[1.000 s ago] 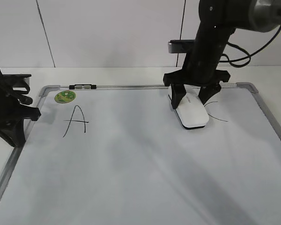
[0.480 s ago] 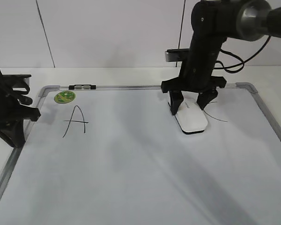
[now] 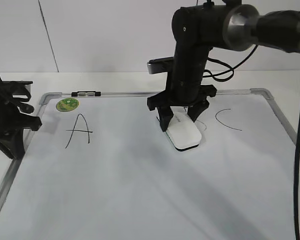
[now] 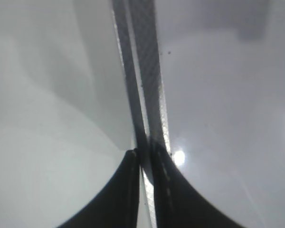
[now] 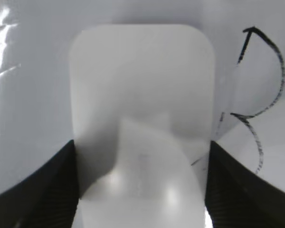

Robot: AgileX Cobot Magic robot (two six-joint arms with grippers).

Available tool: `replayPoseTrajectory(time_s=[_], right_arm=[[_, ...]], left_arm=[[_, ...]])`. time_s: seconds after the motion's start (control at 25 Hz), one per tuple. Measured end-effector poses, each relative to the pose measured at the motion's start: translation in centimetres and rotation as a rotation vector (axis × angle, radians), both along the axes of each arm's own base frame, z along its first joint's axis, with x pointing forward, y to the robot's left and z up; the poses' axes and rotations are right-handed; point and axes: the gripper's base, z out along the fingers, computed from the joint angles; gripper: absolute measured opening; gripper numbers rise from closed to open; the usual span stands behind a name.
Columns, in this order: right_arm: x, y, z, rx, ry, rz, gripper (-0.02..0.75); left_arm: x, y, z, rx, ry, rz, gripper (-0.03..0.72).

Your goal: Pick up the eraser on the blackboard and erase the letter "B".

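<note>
2 arms are in play, but only the right hand is working: it is clenched on the eraser, 1 finger on each long side, with the block resting flat on the blackboard between the letter A and the letter C. The letter "B" lies just beside the eraser's right edge in the right wrist view, its strokes partly thinned and broken there, so I judge the wiping is underway but not finished.

The eraser looks light and rigid, a smooth plastic shell that could slip under a sideways push; gripping the 2 long flanks low down, as here, seems the soundest hold, keeping the underside flat against the board. The board itself looks glossy, so little drag is likely.

The exterior view shows the whole layout, including a round green magnet near the top frame, yet the arm hides nearly all of the B. The right wrist view alone shows the B's remaining loops and how close they sit to the eraser. The left wrist view shows the left hand closed, fingertips together and holding nothing, over the board's grey frame.
</note>
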Motion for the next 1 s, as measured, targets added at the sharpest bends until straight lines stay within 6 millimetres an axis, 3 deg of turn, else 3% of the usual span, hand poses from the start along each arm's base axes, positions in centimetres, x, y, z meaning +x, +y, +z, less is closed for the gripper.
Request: replayPoseTrajectory(time_s=[0.28,0.68,1.0], right_arm=[[0.6,-1.2,0.0,0.001,-0.001,-0.047,0.536],[3.0,-6.9,0.1,0.027,-0.001,-0.227,0.536],[2.8,-6.1,0.1,0.050,0.007,-0.219,0.536]], left_arm=[[0.0,0.0,0.0,0.000,0.002,0.000,0.045],[0.0,0.0,0.0,0.000,0.002,0.000,0.045],[0.0,0.0,0.0,0.000,0.002,0.000,0.045]])
